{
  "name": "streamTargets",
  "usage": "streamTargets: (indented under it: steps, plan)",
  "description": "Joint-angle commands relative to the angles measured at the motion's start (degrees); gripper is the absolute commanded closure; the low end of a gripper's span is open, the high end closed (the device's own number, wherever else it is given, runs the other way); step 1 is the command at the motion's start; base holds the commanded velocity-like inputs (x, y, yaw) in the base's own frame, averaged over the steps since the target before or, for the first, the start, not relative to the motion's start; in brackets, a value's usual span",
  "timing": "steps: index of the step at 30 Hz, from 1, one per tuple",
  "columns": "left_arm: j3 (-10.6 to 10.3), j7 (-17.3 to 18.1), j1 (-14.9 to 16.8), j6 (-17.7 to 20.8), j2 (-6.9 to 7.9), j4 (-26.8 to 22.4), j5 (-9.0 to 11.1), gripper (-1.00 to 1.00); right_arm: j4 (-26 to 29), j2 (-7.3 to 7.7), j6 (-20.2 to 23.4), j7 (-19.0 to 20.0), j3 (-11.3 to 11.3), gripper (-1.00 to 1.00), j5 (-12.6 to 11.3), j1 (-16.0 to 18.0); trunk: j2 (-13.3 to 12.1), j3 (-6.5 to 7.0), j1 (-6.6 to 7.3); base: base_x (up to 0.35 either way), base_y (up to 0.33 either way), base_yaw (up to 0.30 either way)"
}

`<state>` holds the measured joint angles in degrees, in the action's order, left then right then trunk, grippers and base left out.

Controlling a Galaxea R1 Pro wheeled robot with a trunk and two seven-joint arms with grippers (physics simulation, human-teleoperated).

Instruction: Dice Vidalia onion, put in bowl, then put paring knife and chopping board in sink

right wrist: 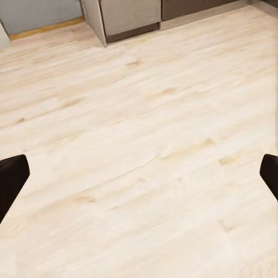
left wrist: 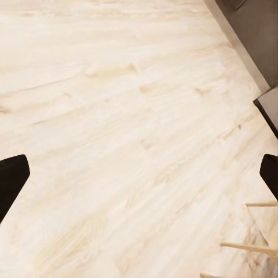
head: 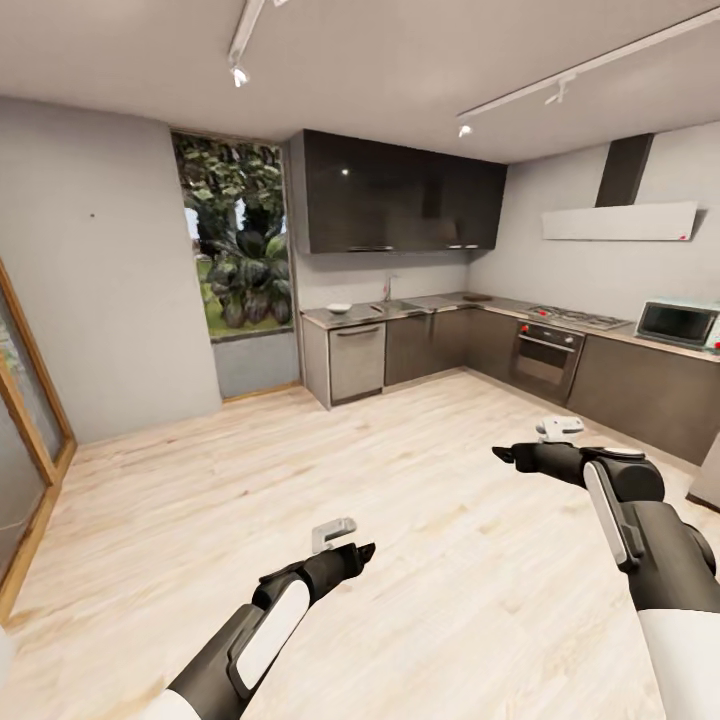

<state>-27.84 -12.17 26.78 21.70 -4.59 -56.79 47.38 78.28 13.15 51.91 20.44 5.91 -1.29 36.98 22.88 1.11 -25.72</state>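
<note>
The kitchen is far off across a pale wood floor [head: 400, 480]. On the grey countertop [head: 430, 303] along the back wall a small white bowl [head: 340, 307] stands at the left end. To its right is the sink [head: 400, 304] with its thin bent tap [head: 388, 288]. A dark flat shape [head: 478, 297] further right may be the chopping board. The onion and the knife are too small to make out. My left gripper [head: 365, 550] [left wrist: 139, 179] and my right gripper [head: 500, 455] [right wrist: 139, 179] hang open over the floor, both holding nothing.
Dark wall cabinets [head: 400, 195] hang above the counter. A steel dishwasher front [head: 357, 360], an oven [head: 545, 360], a hob [head: 578, 317] and a microwave [head: 678, 323] line the units. A window [head: 240, 240] and a wooden door frame [head: 30, 400] are on the left. Wooden legs [left wrist: 249, 246] stand nearby.
</note>
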Motion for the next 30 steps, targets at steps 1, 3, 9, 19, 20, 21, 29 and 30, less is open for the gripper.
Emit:
streamTargets:
  steps: [1, 3, 9, 19, 20, 21, 29, 30]
  plan:
    - [-0.11, -0.54, 0.02, 0.09, 0.02, -0.06, 0.59, -1.00, -0.02, 0.10, 0.13, 0.14, 0.06, -1.00, -0.12, 0.00, 0.04, -0.02, -0.06, 0.348, 0.000, -0.031]
    - [-0.12, -0.55, 0.02, 0.09, 0.02, 0.07, 0.59, -1.00, -0.16, 0.37, -0.08, 0.28, 0.11, -1.00, -0.20, -0.11, 0.04, -0.02, -0.06, 0.348, 0.000, -0.016]
    - [-0.12, -0.50, 0.02, 0.08, -0.04, 0.25, 0.56, -1.00, -0.44, 0.55, -0.38, 0.39, 0.09, -1.00, -0.08, -0.30, 0.04, -0.02, -0.06, 0.348, 0.000, -0.003]
    - [-0.11, -0.57, 0.02, 0.00, 0.02, 0.27, 0.53, -1.00, 0.21, 0.07, -0.32, 0.22, 0.07, -1.00, -0.32, -0.26, 0.04, -0.02, -0.06, 0.348, -0.018, 0.000]
    - [-0.11, -0.56, 0.02, 0.01, 0.02, 0.27, 0.54, -1.00, 0.21, 0.05, -0.32, 0.22, 0.07, -1.00, -0.30, -0.27, 0.04, -0.02, -0.06, 0.348, -0.078, 0.000]
    - [-0.11, -0.55, 0.02, 0.01, 0.02, 0.27, 0.53, -1.00, 0.21, 0.05, -0.34, 0.22, 0.07, -1.00, -0.30, -0.26, 0.04, -0.02, -0.06, 0.348, -0.078, 0.000]
    - [-0.11, -0.53, 0.02, 0.01, 0.02, 0.27, 0.55, -1.00, 0.21, 0.03, -0.39, 0.22, 0.07, -1.00, -0.29, -0.29, 0.04, -0.02, -0.06, 0.348, -0.079, 0.000]
    - [-0.11, -0.51, 0.02, 0.01, 0.02, 0.27, 0.54, -1.00, 0.21, 0.03, -0.40, 0.22, 0.07, -1.00, -0.29, -0.30, 0.04, -0.02, -0.06, 0.348, -0.079, 0.000]
